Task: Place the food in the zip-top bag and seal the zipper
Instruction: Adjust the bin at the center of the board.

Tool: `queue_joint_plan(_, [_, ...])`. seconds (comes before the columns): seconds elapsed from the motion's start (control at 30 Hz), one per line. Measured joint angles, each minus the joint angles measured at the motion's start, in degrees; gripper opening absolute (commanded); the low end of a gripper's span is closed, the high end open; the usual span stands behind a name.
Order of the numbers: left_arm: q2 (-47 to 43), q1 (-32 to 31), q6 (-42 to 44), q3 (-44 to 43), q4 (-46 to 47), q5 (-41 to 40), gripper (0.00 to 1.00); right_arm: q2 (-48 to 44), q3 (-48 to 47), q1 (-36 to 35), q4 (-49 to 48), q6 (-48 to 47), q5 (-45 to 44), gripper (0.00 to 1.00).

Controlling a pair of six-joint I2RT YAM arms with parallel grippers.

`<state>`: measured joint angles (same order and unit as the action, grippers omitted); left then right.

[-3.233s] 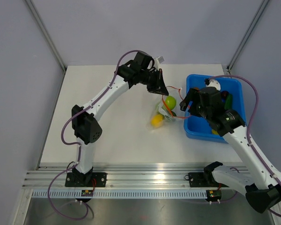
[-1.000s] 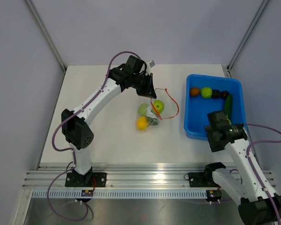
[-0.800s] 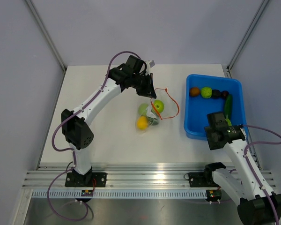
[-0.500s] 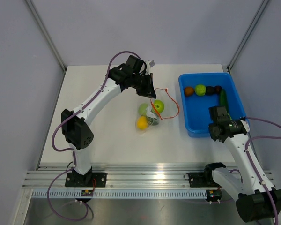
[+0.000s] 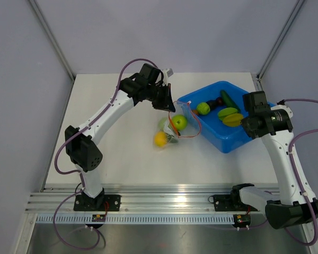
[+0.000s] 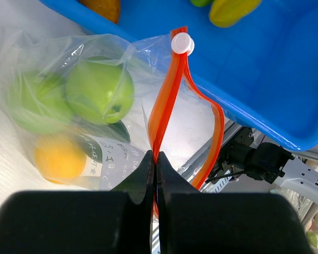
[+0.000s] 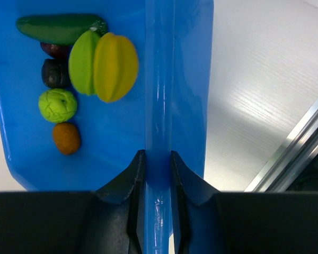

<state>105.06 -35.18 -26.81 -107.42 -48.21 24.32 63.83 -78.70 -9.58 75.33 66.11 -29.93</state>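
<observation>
The zip-top bag (image 5: 172, 127) (image 6: 69, 116) lies mid-table holding two green fruits (image 6: 99, 90) and an orange one (image 6: 58, 157). My left gripper (image 5: 168, 105) (image 6: 156, 157) is shut on the zipper (image 6: 167, 100), holding the mouth up; its white slider (image 6: 181, 43) sits at the far end. My right gripper (image 5: 253, 120) (image 7: 158, 159) is shut on the wall of the blue tray (image 5: 222, 140) (image 7: 116, 143), which is lifted and tilted, its left end beside the bag's mouth. Food lies in the tray: cucumber (image 7: 58, 27), starfruit (image 7: 115, 66), green ball (image 7: 58, 105), brown fruit (image 7: 67, 137).
A metal rail (image 5: 164, 203) runs along the near table edge, with both arm bases on it. White side walls and corner posts (image 5: 53, 39) bound the table. The blue tray (image 6: 286, 79) hangs just beyond the bag's open mouth in the left wrist view.
My right gripper has shut on the tray's wall, lifted it and swung it left toward the bag, and the food has slid about inside. The left gripper has kept holding the zipper.
</observation>
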Motion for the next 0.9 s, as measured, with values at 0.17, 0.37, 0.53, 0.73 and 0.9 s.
queue_joint_plan(0.17, [-0.1,0.0,0.0,0.2,0.3,0.0,0.0,1.2,-1.1,0.0,1.1,-1.3,-0.7,0.06])
queue_joint_plan(0.37, [-0.2,0.0,0.0,0.2,0.3,0.0,0.0,0.8,-0.4,0.0,1.1,-1.2,-0.8,0.06])
queue_joint_plan(0.53, [-0.7,0.0,0.0,0.9,0.5,0.0,0.0,-3.4,7.8,0.0,-0.6,1.0,-1.9,0.06])
queue_joint_plan(0.73, [-0.7,0.0,0.5,0.5,0.1,-0.2,0.0,-13.4,24.9,-0.1,-5.6,9.0,-2.0,0.13])
queue_joint_plan(0.9, [-0.5,0.3,1.5,-2.4,-1.9,-0.2,0.0,-19.0,32.7,-0.1,-10.0,14.2,-0.7,0.44])
